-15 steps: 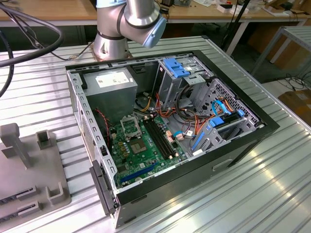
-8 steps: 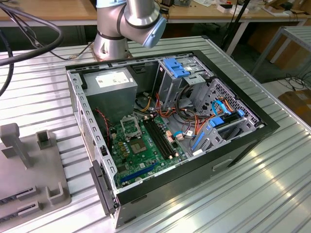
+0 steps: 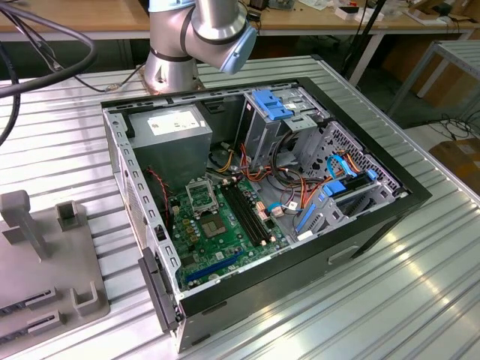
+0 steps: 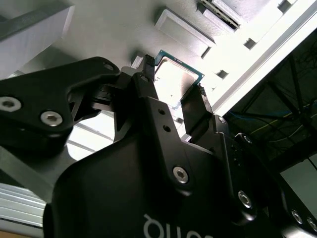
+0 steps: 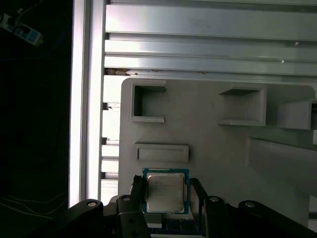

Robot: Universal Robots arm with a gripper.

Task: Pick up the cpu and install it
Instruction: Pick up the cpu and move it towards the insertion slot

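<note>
Between the two black fingers point(image 5: 137, 194) of the pincer point(image 5: 166, 197) sits the cpu point(image 5: 166, 192). The fingers are clamped on two opposite edges of it, and its dull metal top with a thin green border faces the first wrist view. In the second wrist view the pincer point(image 4: 173, 79) is seen from behind its dark body, and the fingertips point(image 4: 143, 84) close on the cpu point(image 4: 177, 80) from either side.

Under the cpu lies a grey tray point(image 5: 223, 163) with raised blocks and pockets. A shallow rectangular pocket point(image 5: 162, 152) is just beside the cpu. I cannot tell whether the cpu rests on the tray or hangs just above it. The tray sits on a table point(image 5: 198, 25) of ribbed metal slats, near the table's edge, with dark floor beyond.

In the exterior view the tray point(image 3: 45, 277) lies on the table point(image 3: 337, 315) at about eight o'clock from an open computer case point(image 3: 420, 191). Inside the case is a green board point(image 3: 217, 232). The silver socket point(image 3: 201, 199) is at the board's eleven o'clock, and the long black slots point(image 3: 247, 214) run along its three o'clock side. A grey power box point(image 3: 176, 127) fills the case's eleven o'clock corner, and a blue bracket point(image 3: 274, 103) sits at its twelve o'clock. The arm point(image 3: 202, 30) rises from the table at twelve o'clock, behind the case.
</note>
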